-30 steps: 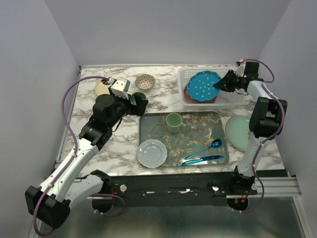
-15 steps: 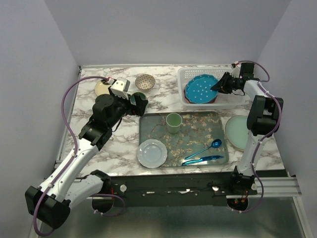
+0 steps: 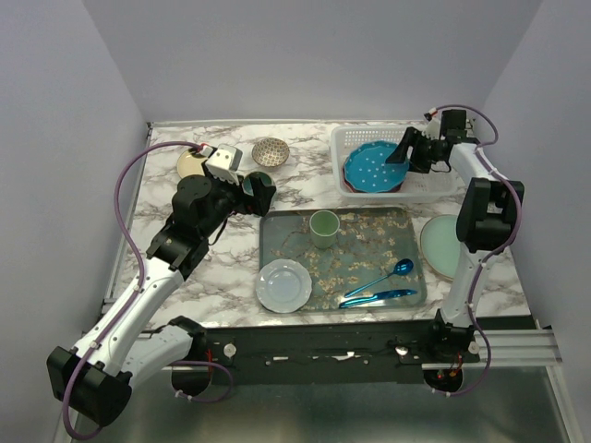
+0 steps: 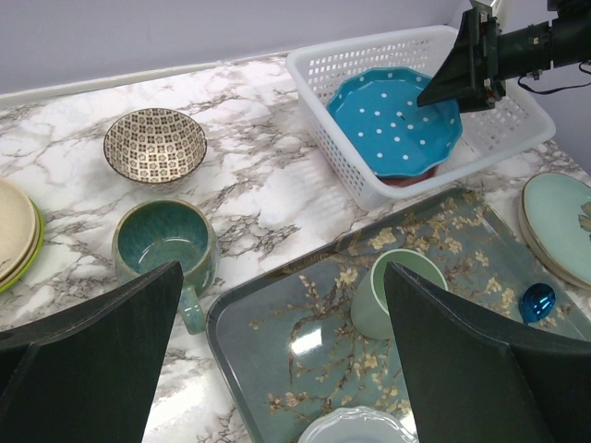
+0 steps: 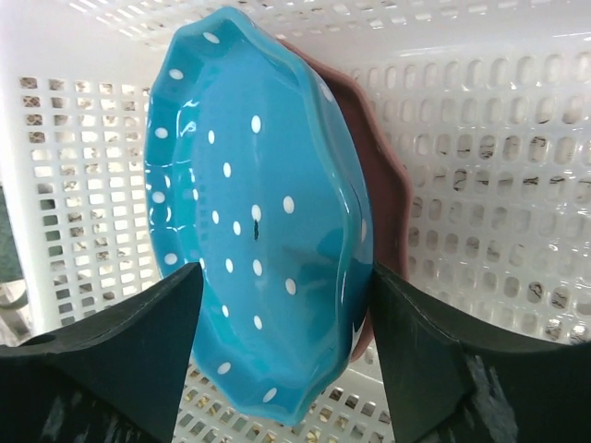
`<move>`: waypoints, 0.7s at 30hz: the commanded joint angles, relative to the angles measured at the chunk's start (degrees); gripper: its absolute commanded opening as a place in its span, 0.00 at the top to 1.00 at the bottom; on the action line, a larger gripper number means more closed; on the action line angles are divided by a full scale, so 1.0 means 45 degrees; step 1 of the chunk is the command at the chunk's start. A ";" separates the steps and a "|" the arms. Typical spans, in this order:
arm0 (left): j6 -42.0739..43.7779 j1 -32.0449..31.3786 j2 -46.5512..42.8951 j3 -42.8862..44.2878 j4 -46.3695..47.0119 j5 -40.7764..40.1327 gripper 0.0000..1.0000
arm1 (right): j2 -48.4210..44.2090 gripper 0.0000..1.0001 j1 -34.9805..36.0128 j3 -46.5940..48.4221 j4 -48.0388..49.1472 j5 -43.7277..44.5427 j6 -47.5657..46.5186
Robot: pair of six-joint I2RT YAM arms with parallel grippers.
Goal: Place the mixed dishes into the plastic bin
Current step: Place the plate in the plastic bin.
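Sitting in the far-right-corner white bin [image 4: 337, 157]: teal dotted plate [image 4: 395, 120] on pink plate [image 5: 383, 185]. Hovering above, right gripper [image 3: 403, 151] released; left gripper [image 4: 282, 369] likewise gaping. Waiting far-left: mug [image 4: 164, 242], patterned bowl [image 4: 154, 145], stacked plates [image 4: 14, 231].

The white lattice basket [image 4: 334, 138] at the far right holds a blue plate [image 3: 372, 166] with white dots over a pink plate [image 5: 386, 185]. At the far left are a cream plate [image 3: 191, 163] on a lime green plate [image 4: 33, 249], a bowl [image 3: 271, 151] patterned brown and white, and a dark teal mug [image 4: 164, 240]. The grey-blue tray [image 3: 286, 238] with pale blossoms carries a pale green cup [image 3: 324, 227] and a shiny blue spoon and knife, on a white table [image 3: 231, 268] with grey veins.
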 commanded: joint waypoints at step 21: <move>0.0025 0.0143 -0.0271 0.0198 0.0051 0.0266 0.01 | 0.0347 0.11 0.1046 0.1461 -0.1542 0.3587 -0.2409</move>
